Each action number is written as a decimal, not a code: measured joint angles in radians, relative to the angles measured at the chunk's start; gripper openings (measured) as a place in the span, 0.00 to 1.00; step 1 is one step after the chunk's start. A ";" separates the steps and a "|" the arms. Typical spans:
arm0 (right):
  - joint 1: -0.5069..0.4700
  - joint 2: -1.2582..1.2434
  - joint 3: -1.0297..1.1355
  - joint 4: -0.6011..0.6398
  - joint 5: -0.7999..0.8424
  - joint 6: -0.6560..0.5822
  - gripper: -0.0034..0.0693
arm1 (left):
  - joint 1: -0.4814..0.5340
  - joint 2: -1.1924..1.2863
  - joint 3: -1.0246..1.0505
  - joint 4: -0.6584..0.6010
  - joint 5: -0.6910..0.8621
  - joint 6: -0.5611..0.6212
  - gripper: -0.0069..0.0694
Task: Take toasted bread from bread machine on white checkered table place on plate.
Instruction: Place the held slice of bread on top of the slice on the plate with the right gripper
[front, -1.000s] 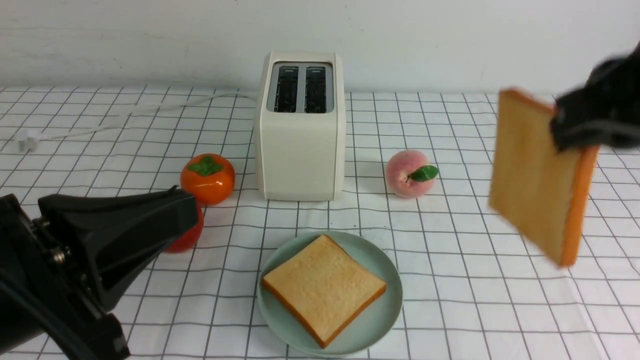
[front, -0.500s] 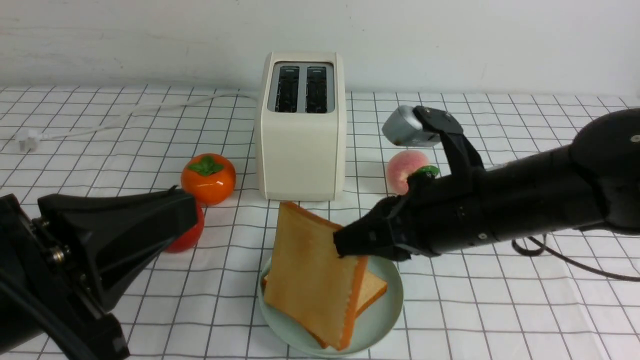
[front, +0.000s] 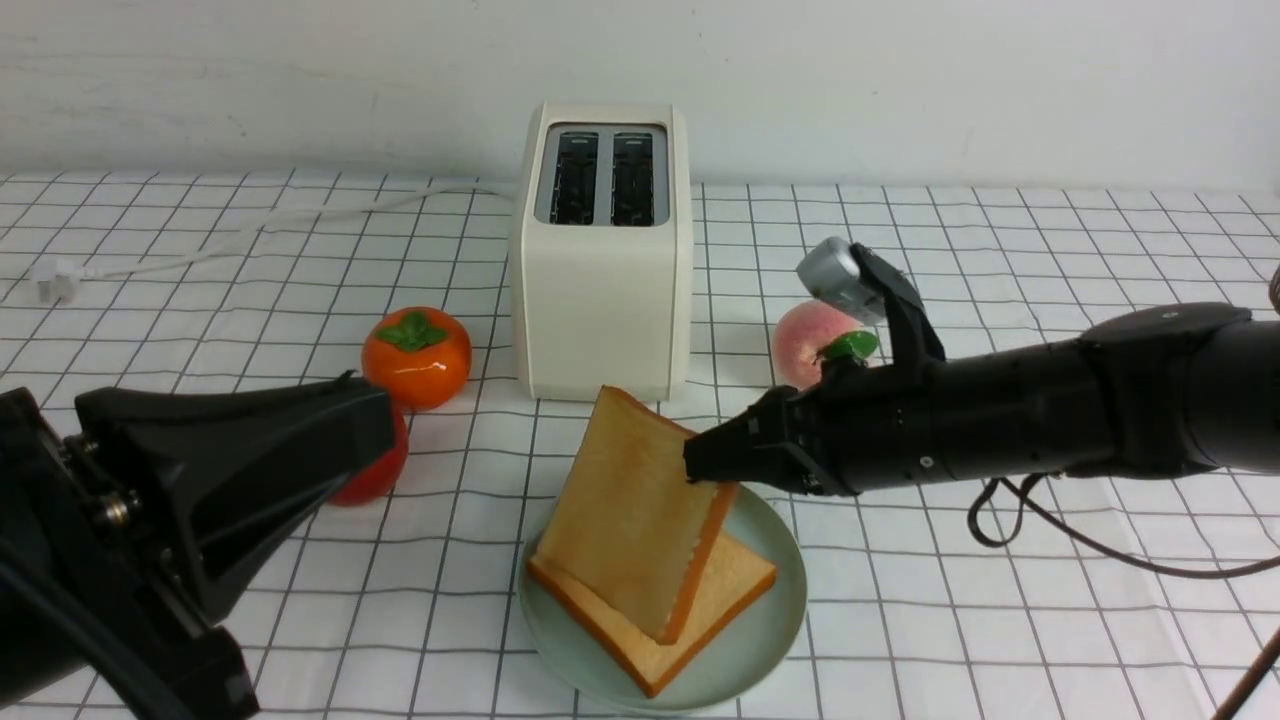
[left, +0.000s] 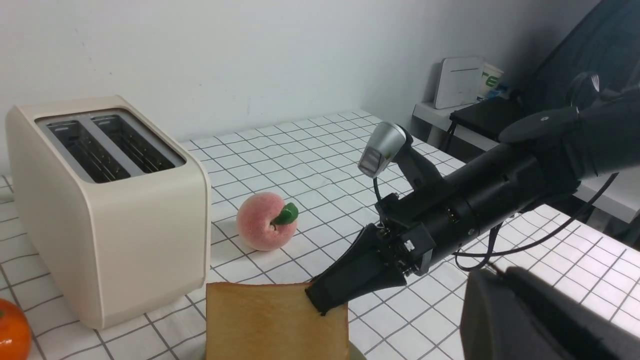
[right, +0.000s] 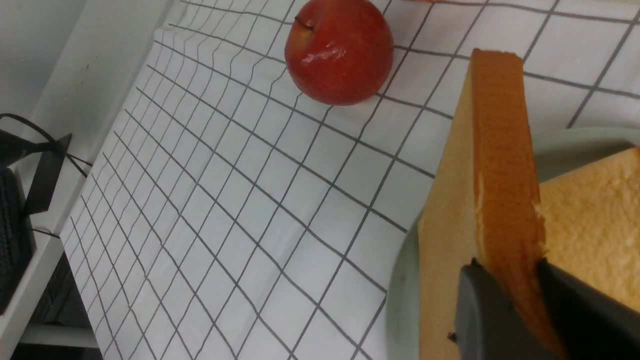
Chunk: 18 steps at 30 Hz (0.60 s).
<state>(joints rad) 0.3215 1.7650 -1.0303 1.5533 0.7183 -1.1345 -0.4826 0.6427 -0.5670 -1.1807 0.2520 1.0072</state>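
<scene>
The right hand is clamped on the upper corner of one slice of toasted bread, its two fingers pinching the slice from both faces. The slice hangs steeply tilted below the hand. Its lower edge is down at the second slice, though I cannot tell whether they touch. The second slice lies flat on the mint-green plate, just beneath the hand. The bread machine stands on the counter beyond the fingertips. A peach sits close behind the right hand's wrist. The left hand is closed and well apart from the right hand, across the plate. A red apple is just behind its tip, with an orange fruit a little farther out.
</scene>
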 joint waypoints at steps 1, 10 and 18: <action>-0.001 0.005 0.000 0.003 0.004 0.000 0.19 | 0.000 0.000 0.000 0.000 0.000 0.000 0.10; -0.001 0.011 0.000 -0.063 0.001 -0.001 0.42 | 0.000 0.000 0.000 0.000 0.000 0.000 0.10; -0.001 -0.023 0.000 -0.259 -0.056 0.027 0.80 | 0.000 0.000 0.000 0.000 -0.006 0.000 0.10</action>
<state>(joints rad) 0.3206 1.7423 -1.0303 1.2941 0.6619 -1.1074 -0.4826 0.6427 -0.5670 -1.1807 0.2465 1.0072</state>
